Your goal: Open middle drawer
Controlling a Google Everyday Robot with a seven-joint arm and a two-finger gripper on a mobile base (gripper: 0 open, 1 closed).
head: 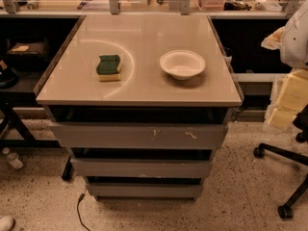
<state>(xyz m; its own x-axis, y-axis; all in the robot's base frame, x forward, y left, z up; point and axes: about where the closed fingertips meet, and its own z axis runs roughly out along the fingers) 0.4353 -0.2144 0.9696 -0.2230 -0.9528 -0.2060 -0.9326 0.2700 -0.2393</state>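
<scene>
A grey cabinet stands under a beige tabletop (139, 93), with three drawer fronts stacked below it. The middle drawer (142, 168) is a plain, handle-less grey front and looks pushed in, with a dark gap above it. Above it is the taller front with pale scratch marks (139, 136). Below it is the slimmer, narrower front (144, 190). My gripper (287, 100) shows as pale yellow blocks at the right edge, beside the cabinet's right side and apart from all the drawers. The white arm (294, 37) is above it.
A green-and-yellow sponge (109, 67) and a white bowl (182, 64) sit on the tabletop. Black office-chair legs with castors (285, 208) stand on the speckled floor at right. A cable (81, 211) lies on the floor in front left. Dark shelving stands at left, and a cluttered counter is behind.
</scene>
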